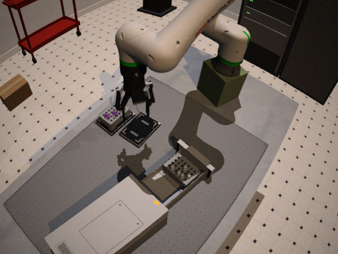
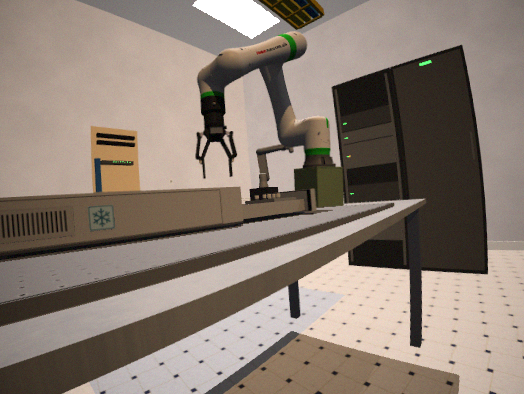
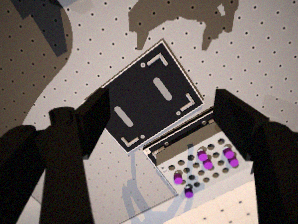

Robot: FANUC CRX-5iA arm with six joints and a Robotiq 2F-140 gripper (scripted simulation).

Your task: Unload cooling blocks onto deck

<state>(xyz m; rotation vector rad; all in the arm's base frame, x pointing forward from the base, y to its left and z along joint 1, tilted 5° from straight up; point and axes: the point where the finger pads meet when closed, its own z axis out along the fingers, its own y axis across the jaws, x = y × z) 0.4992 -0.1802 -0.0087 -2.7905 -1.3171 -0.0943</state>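
Observation:
The block with violet-capped tubes [image 1: 113,124] [image 3: 185,145] sits on D2 [image 1: 108,128] and looks flat; its locators are partly hidden. Violet caps stand in several bores. D1 [image 1: 140,128] [image 3: 142,95] beside it is bare, with its corner locators showing. The block with white-capped tubes [image 1: 184,169] [image 2: 264,194] is at the front end of the pulled-out drawer [image 1: 161,185] [image 2: 275,207]; the drawer's other bay is empty. COLD's lamp [image 1: 156,202] is lit amber. My gripper [image 1: 135,116] [image 2: 217,176] [image 3: 161,103] is open and empty, above the deck slots, fingers pointing down.
The cooler COLD [image 1: 109,222] [image 2: 170,210] stands at the near left of the top view. The drawer's raised front and handle [image 1: 196,156] stand beyond the white-capped block. The arm's green pedestal [image 1: 219,84] [image 2: 320,185] is at the back.

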